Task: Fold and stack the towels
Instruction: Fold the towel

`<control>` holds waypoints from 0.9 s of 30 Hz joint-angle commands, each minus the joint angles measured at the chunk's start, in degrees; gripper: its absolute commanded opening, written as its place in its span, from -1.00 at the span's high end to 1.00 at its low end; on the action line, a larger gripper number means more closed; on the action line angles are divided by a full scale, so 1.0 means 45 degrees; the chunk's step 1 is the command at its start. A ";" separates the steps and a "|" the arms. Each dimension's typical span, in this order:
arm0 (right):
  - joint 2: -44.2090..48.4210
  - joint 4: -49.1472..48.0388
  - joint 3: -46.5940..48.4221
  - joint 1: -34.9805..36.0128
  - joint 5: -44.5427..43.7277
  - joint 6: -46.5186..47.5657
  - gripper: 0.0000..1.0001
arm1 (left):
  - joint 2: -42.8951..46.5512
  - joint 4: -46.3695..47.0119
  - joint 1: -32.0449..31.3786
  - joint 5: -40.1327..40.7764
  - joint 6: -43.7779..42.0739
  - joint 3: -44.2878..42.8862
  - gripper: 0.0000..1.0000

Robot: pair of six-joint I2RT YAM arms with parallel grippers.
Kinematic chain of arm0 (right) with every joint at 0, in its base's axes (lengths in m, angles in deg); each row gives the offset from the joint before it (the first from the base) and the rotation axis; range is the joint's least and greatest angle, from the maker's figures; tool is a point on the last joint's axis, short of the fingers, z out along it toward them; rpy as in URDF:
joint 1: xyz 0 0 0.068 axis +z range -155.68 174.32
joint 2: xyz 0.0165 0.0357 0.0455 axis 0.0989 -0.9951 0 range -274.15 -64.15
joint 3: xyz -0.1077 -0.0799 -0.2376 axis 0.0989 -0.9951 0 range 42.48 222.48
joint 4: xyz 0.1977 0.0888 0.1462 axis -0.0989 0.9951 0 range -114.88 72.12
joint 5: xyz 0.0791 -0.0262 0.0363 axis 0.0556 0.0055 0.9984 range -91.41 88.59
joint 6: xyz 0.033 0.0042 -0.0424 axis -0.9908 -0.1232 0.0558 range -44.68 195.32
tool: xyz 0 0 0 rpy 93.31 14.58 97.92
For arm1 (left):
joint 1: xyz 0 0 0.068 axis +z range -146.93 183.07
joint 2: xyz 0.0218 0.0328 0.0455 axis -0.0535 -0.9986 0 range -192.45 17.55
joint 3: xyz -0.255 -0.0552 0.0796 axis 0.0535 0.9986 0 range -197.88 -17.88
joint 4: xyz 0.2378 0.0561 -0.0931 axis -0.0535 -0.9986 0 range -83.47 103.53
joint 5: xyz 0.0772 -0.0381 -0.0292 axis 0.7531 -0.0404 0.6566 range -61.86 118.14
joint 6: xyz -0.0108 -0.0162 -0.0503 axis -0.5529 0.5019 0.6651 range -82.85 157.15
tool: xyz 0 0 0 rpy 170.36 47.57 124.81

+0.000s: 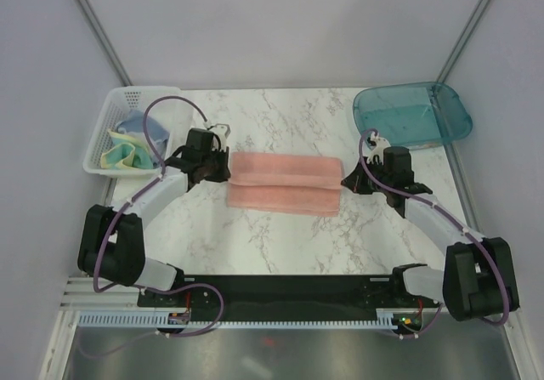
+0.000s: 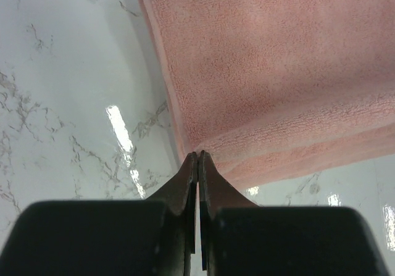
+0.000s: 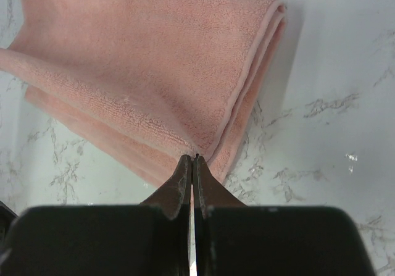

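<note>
The large salmon-pink towel (image 1: 285,184) lies folded lengthwise in the middle of the marble table. My left gripper (image 1: 223,169) is at its left end, with jaws shut on the towel's corner edge (image 2: 185,146). My right gripper (image 1: 347,178) is at its right end, shut on the upper layer's corner (image 3: 207,146). The towel partly fills both wrist views (image 2: 271,72) (image 3: 142,60). The pale-yellow towel (image 1: 119,155) and the grey-blue towel (image 1: 134,127) lie crumpled in a white basket (image 1: 95,152) at the left.
A translucent teal bin (image 1: 412,116) lies at the back right. The arms' base rail (image 1: 280,291) runs along the near edge. Grey walls and metal posts close in the table's back and sides.
</note>
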 commanded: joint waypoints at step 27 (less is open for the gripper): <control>0.1553 0.4132 0.0692 0.1770 -0.3072 -0.3299 0.02 | 0.0211 -0.4075 -0.0589 0.1945 0.2465 -0.1314 -0.10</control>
